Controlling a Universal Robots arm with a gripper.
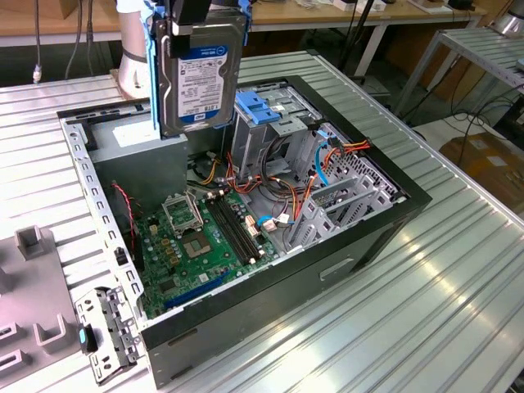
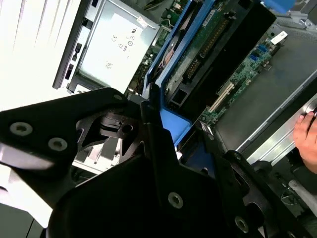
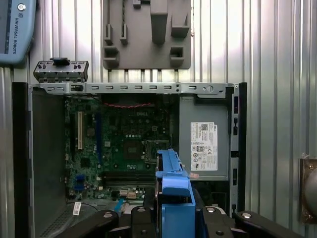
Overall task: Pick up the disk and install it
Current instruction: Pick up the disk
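Disk (image 1: pixel 199 78) – hangs upright over the open computer case (image 1: pixel 246 304), label side toward the exterior camera, light blue carrier rail running down both long edges. It is clear of the case floor and not in any bay. In the first wrist view the disk (image 3: pixel 172 183) shows edge-on, blue rail uppermost, above the motherboard (image 3: pixel 124 144) and just beside the power supply box (image 3: pixel 204 144) with its white sticker. In the second wrist view the disk's (image 2: pixel 198 54) circuit-board side shows, with the blue rail along it.

Gripper (image 3: pixel 173 218) – clamped on the disk, black fingers (image 3: pixel 141 218) pressed against either side of the carrier. In the exterior view the gripper (image 1: pixel 192 12) holds the disk by its upper end; the arm's pale column (image 1: pixel 135 41) stands behind it.

Drive bay (image 1: pixel 266 135) – tall metal cage with a blue latch (image 1: pixel 258 106) on top, to the exterior view's right of the disk and apart from it. Orange and red cables (image 1: pixel 278 192) lie tangled at the bay's foot.

The case lies on its side, open, on a ribbed aluminium table (image 1: pixel 409 311). A loose metal bracket (image 1: pixel 106 327) sits against the case's near corner. A grey fixture tray (image 1: pixel 33 286) is beside it, on the exterior view's left.

A person's hand (image 2: pixel 307 139) shows at the frame edge in the second wrist view, near the case wall.
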